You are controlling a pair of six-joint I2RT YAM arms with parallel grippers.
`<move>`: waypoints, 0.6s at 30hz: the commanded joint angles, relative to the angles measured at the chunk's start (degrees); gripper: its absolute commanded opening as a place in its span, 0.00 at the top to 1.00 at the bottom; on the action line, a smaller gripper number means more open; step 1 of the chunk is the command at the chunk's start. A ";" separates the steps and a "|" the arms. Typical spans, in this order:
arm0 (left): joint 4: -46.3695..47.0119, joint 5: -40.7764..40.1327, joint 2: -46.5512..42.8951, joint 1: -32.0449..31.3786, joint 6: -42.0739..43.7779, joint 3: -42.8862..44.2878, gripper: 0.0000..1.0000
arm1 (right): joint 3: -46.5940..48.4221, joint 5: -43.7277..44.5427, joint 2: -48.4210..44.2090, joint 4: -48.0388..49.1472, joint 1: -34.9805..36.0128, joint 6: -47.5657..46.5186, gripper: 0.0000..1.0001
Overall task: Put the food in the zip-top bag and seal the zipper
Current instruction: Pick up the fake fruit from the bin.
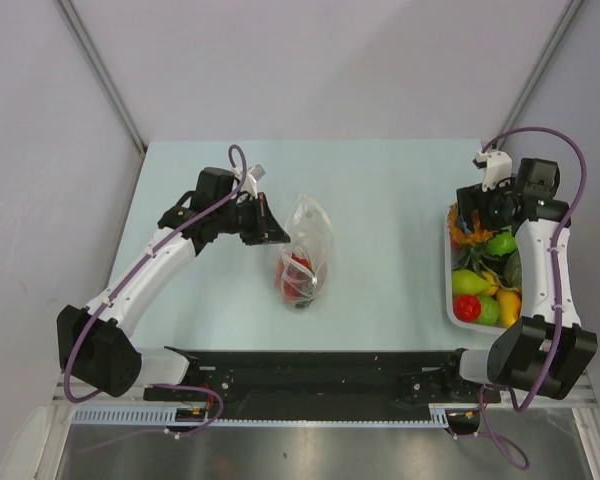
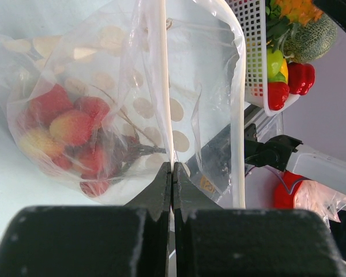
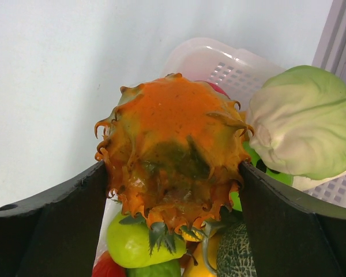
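Left gripper: pinched tight on the bag edge, lower centre.
Bag contents: red fruits, blurred behind crinkled film, left.
Right gripper: clasping orange piece, centre; finger bases cut off at the bottom.
Tray: upper right, mostly hidden.

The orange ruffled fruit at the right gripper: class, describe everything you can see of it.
The orange ruffled fruit is a glossy, plastic-looking toy, rounded, with curled spiky points around its edge and a dark green patch across its middle. It sits over the white tray, above a green apple-like ball, beside a pale cabbage leaf. The right gripper presses its black fingers against both its sides.
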 commanded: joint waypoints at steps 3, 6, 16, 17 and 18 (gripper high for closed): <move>1.29 0.87 0.04 -0.26 0.17 -0.71 1.00 | 2.79 -2.79 -3.28 -2.84 -0.75 2.71 0.67; 1.38 0.87 0.21 -0.26 0.00 -0.80 1.00 | 3.66 -2.88 -3.63 -3.19 -1.28 2.71 0.74; 1.55 0.78 0.13 -0.26 0.09 -0.98 1.00 | 7.53 -4.72 -4.78 -4.60 -2.68 3.33 0.92; 1.55 0.78 0.13 -0.26 0.09 -1.15 1.00 | 8.58 -4.99 -4.95 -4.86 -2.77 3.94 0.92; 1.64 0.78 0.21 -0.26 0.00 -1.07 1.00 | 9.37 -5.68 -4.95 -4.95 -2.77 4.29 0.93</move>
